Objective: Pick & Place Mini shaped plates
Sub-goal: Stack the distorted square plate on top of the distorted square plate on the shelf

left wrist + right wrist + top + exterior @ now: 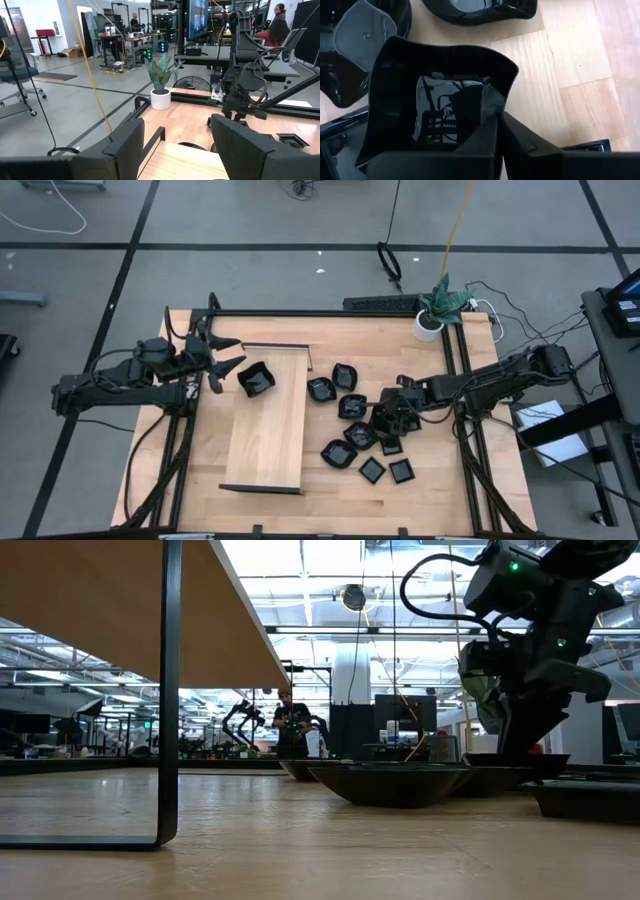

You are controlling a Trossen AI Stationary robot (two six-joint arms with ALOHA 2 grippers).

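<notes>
One plate (256, 381) already sits on the board (268, 430), at its 12 o'clock end; some nine more lie in a cluster at 3 o'clock from it. The right gripper (390, 418) is down in that cluster, its fingers pinched together over the rim of a square plate (440, 95). Judged from this, the lift should go straight up, so neighbouring plates touching it aren't dragged. The left gripper (226, 352) hovers at the board's 10 o'clock corner, fingers apart, holding nothing.
</notes>
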